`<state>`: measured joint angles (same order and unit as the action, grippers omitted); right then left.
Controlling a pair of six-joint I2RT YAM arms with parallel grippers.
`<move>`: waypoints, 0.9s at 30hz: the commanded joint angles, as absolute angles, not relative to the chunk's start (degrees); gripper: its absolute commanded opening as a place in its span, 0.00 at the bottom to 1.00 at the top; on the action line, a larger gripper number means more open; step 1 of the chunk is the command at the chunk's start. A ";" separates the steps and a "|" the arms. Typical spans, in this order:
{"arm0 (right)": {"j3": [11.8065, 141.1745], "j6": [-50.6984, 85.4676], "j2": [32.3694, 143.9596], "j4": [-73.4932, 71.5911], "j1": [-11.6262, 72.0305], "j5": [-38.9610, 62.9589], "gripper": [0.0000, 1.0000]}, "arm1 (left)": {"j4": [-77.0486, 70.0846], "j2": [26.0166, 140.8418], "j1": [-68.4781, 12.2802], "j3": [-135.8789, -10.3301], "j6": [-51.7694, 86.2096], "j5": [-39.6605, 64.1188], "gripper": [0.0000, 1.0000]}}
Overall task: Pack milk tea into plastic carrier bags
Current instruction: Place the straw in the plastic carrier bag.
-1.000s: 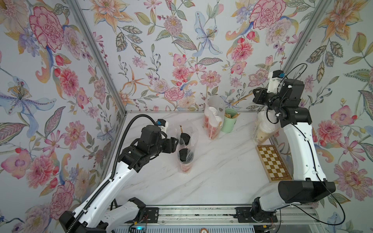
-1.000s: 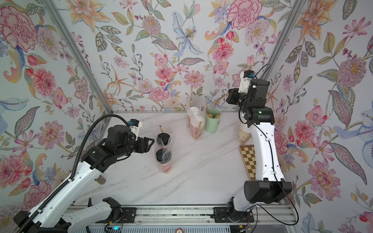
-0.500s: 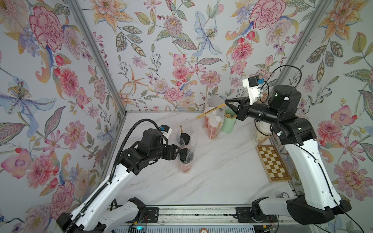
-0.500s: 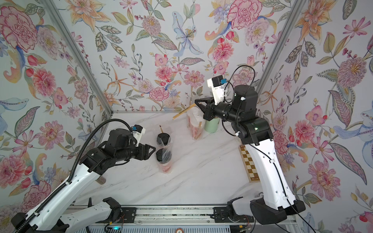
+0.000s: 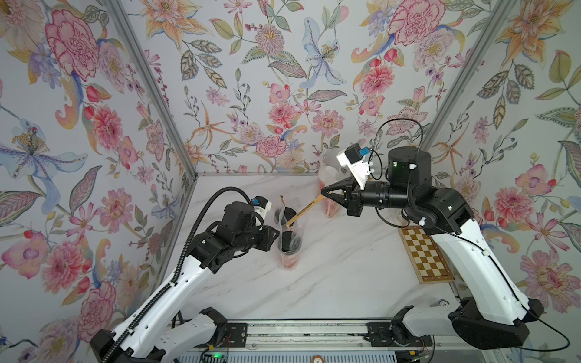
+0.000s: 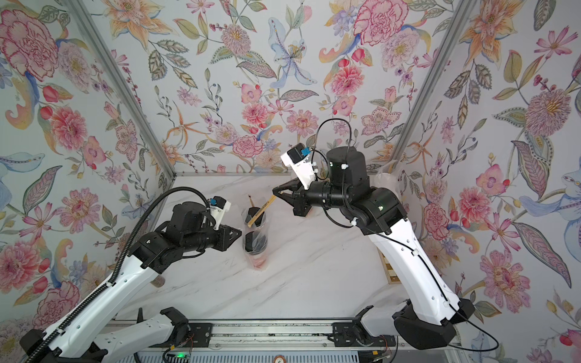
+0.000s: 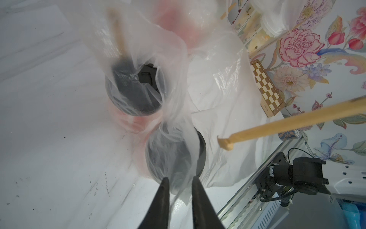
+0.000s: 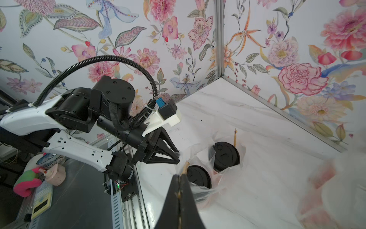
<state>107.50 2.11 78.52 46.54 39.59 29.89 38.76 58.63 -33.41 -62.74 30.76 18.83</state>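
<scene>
Two black-lidded cups (image 8: 226,156) hazy inside bag (image 7: 172,65); right claw (image 8: 179,175) clamps straw (image 7: 277,126); left claw (image 7: 180,178): hold on bag unclear.

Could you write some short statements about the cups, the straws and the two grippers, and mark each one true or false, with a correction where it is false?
1. The right gripper is shut on a tan straw. True.
2. The two cups in the middle bag have white lids. False: the far cup and the near cup have black lids.
3. By the far cup stands another straw. True.
4. The chessboard lies on the left arm's side. False: it lies on the right arm's side.
5. The left gripper hovers far from the bag. False: bag film passes between its fingers.
</scene>
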 commanded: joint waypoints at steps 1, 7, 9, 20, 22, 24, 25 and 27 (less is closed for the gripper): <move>107.36 -0.19 80.62 50.39 42.42 27.21 0.00 | 39.41 55.81 -33.93 -61.30 31.95 20.89 0.10; 107.94 -1.19 82.98 52.00 45.06 26.29 0.00 | 38.59 53.45 -34.74 -59.68 34.35 23.24 0.00; 108.02 -1.50 83.59 52.62 45.58 24.85 0.00 | 38.52 53.04 -34.96 -59.50 34.64 23.44 0.00; 109.48 -3.55 87.28 55.45 48.19 26.86 0.00 | 35.12 52.69 -34.98 -58.49 36.09 24.96 0.00; 110.17 -4.34 88.40 56.80 48.89 26.88 0.00 | 34.10 52.34 -34.98 -58.33 36.52 24.96 0.00; 110.52 -4.81 89.32 57.68 49.53 25.94 0.00 | 33.21 51.96 -34.99 -57.99 37.10 24.79 0.00; 110.43 -5.14 89.76 57.88 49.98 25.08 0.00 | 32.89 51.86 -34.98 -57.94 37.37 24.82 0.00; 109.65 -5.84 90.39 57.83 50.93 23.47 0.00 | 32.48 51.59 -34.98 -57.82 37.83 24.81 0.00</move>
<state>109.12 -3.79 89.47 55.55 49.82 25.47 34.74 52.75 -34.48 -58.26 36.51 23.81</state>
